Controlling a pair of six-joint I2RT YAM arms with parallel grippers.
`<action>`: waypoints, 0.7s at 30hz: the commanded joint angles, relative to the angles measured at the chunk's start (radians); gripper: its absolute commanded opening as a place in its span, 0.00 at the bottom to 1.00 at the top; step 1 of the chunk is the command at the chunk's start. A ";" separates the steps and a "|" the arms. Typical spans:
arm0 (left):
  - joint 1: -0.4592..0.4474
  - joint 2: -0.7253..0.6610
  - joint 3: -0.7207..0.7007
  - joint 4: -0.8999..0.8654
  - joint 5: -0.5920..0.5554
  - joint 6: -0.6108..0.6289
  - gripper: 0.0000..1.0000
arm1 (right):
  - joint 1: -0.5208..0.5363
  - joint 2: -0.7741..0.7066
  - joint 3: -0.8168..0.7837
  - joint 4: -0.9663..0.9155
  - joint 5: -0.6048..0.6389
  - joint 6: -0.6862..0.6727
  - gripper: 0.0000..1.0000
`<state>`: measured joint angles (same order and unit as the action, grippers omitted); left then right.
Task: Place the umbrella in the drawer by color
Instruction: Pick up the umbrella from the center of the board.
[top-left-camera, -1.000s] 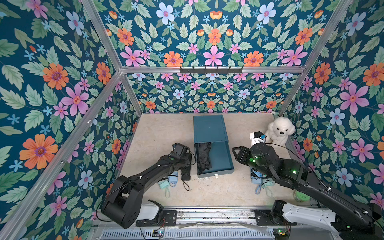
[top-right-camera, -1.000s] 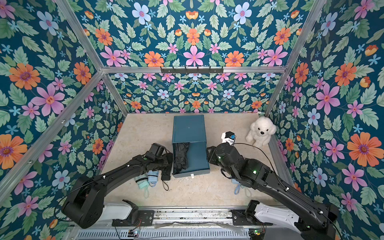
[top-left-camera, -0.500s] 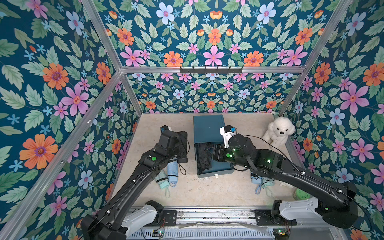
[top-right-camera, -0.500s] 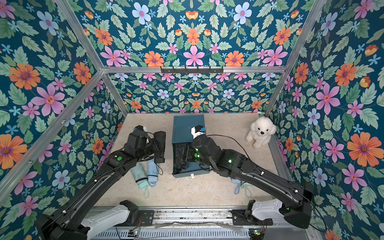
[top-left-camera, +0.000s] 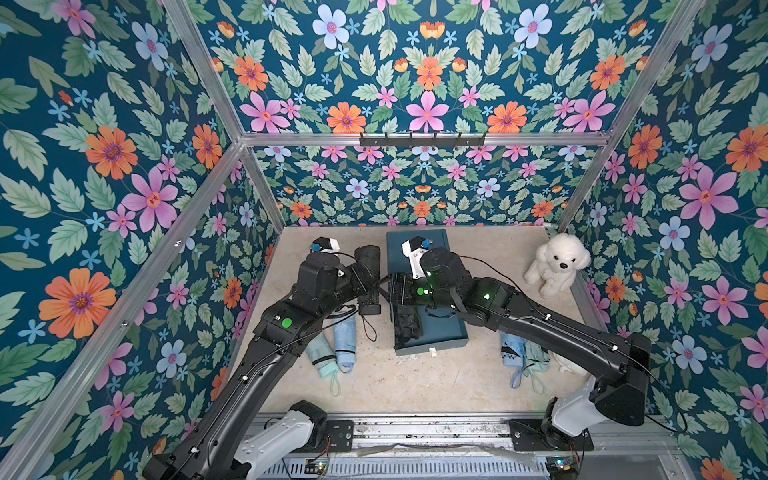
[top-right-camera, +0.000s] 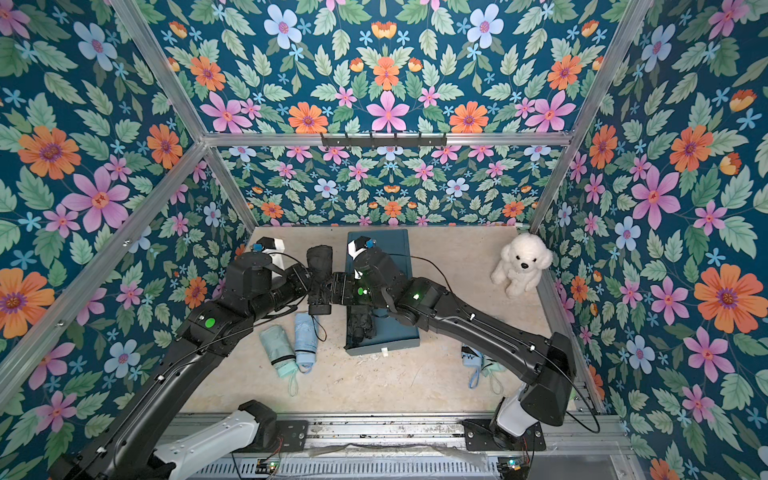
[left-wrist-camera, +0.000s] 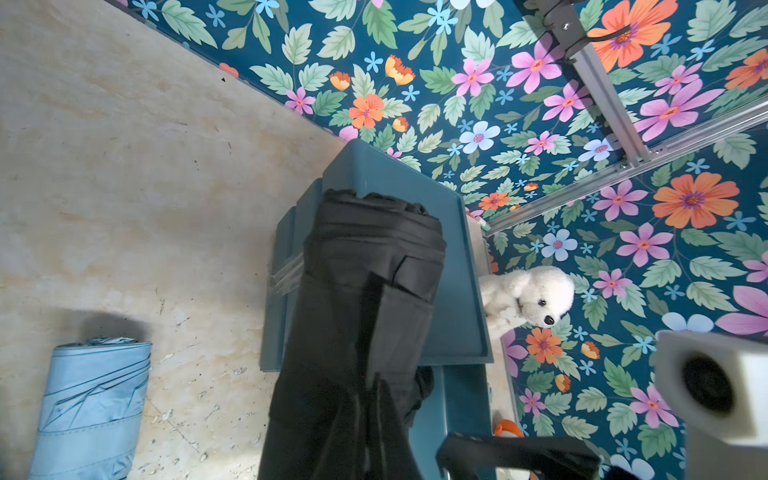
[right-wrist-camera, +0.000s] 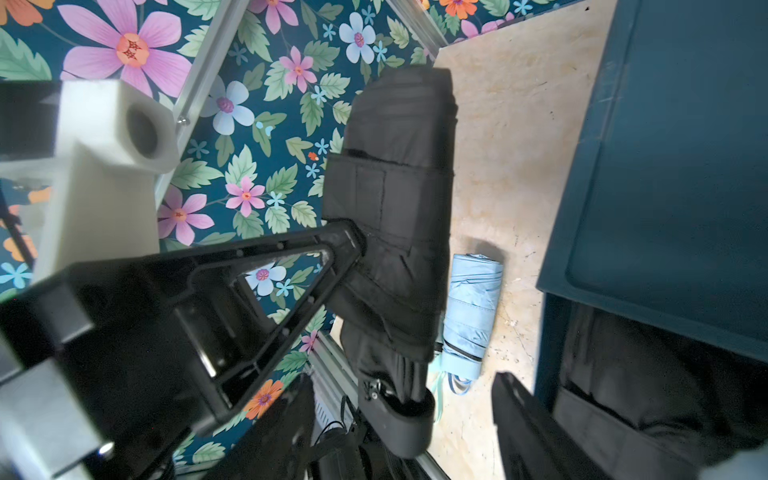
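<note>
Floral-walled cell, beige tabletop, teal drawer pulled open toward the near side at centre. Left gripper is clamped across the middle of a folded black umbrella, held clear of the table just left of the drawer unit, handle end pointing near. Right gripper sits right beside it with jaws wide and nothing in them. In the right wrist view the umbrella's handle end appears to fall between those open jaws, but I can't confirm contact. A second black umbrella already lies in the drawer's left part, so black looks like the colour for this drawer. A pale blue umbrella and a mint umbrella lie near left, with another pale pair near right, all on the table. Plush dog at far right is not involved. My read is a mid-air handover, left to right. Next, the right jaws need to close squarely on the body or handle before the left lets go, then the umbrella goes in alongside the one in the drawer. Watch the dangling wrist strap and finger-to-finger clearance.
</note>
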<state>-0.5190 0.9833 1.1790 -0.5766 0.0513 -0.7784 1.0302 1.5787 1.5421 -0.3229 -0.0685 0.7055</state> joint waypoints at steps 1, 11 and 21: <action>0.000 -0.005 0.010 0.041 0.020 -0.006 0.00 | -0.009 0.027 0.022 0.063 -0.052 -0.014 0.69; 0.001 -0.021 0.027 0.046 0.035 -0.006 0.00 | -0.013 0.120 0.048 0.083 -0.086 0.014 0.58; 0.001 -0.032 0.013 0.055 0.038 -0.011 0.00 | -0.015 0.105 0.013 0.165 -0.124 0.043 0.40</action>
<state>-0.5182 0.9604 1.1877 -0.5987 0.0639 -0.7822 1.0161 1.6939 1.5639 -0.1947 -0.1825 0.7380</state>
